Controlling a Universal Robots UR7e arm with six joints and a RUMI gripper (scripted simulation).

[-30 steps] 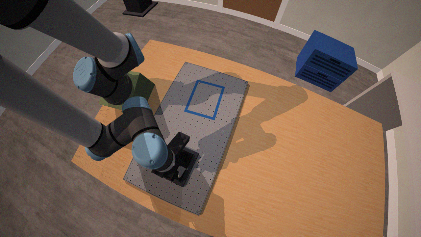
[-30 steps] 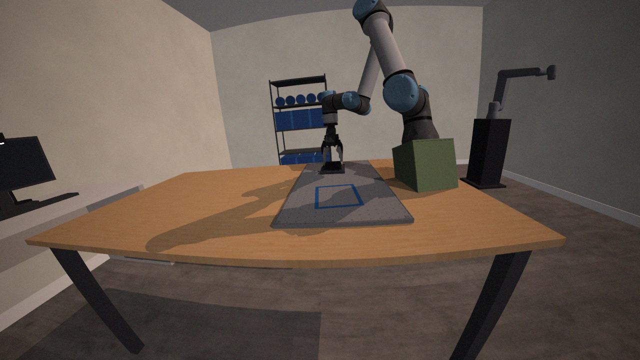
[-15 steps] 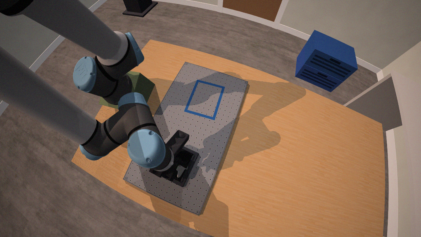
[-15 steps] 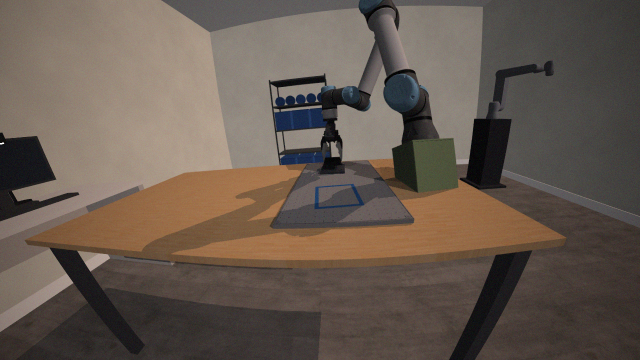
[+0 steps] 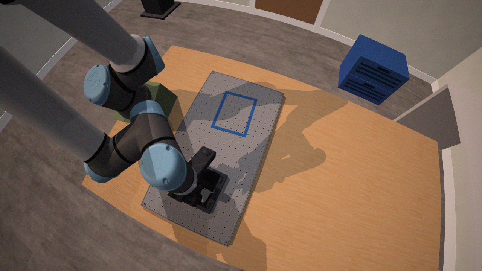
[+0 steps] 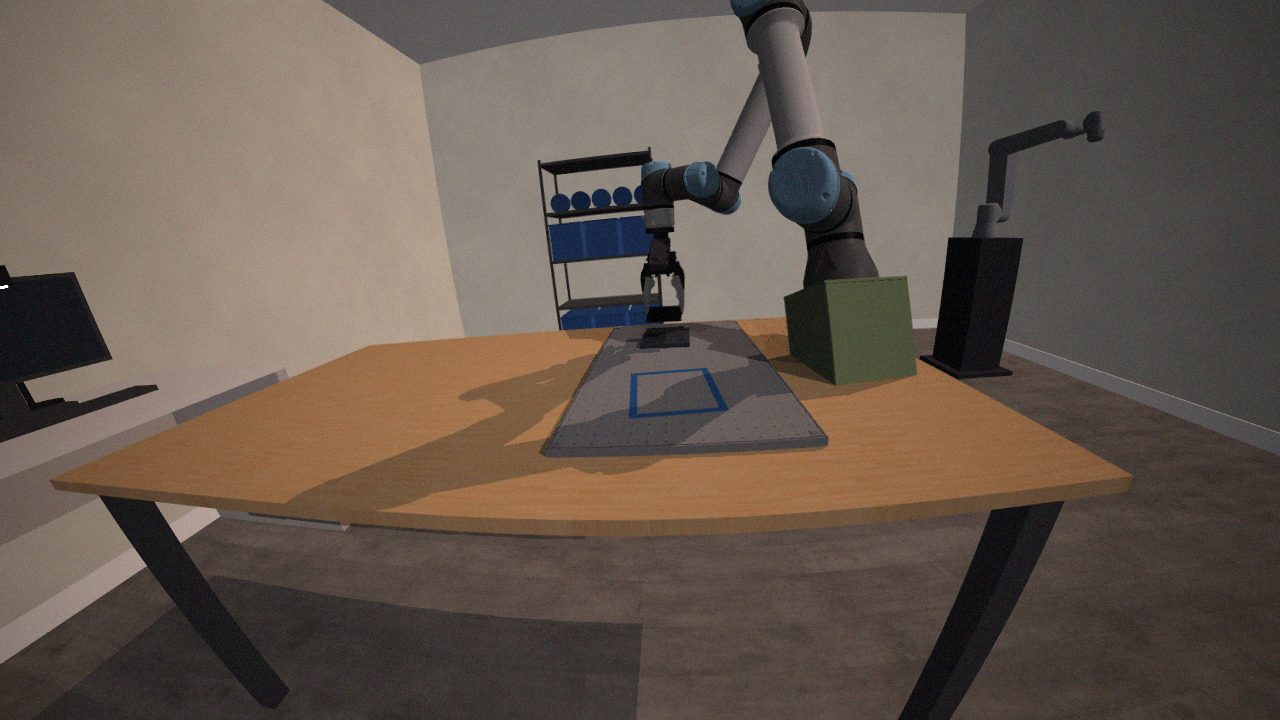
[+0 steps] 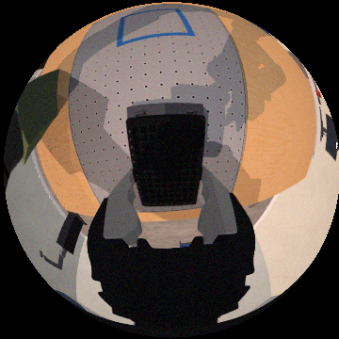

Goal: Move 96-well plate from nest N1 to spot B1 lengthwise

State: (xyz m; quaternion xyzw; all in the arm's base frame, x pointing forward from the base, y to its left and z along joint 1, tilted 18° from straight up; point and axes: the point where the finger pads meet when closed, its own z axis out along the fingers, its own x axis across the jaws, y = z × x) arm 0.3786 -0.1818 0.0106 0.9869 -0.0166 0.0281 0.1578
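Overhead, tool (image 7: 168, 221) clamping gridded plate (image 7: 166, 160).

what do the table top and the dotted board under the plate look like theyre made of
Table top: looks like wood or wood laminate, orange-tan with plank grain lines, matte. Dotted board: likely metal, a flat grey slab with an even grid of small holes, dull finish, though painted plastic cannot be ruled out.
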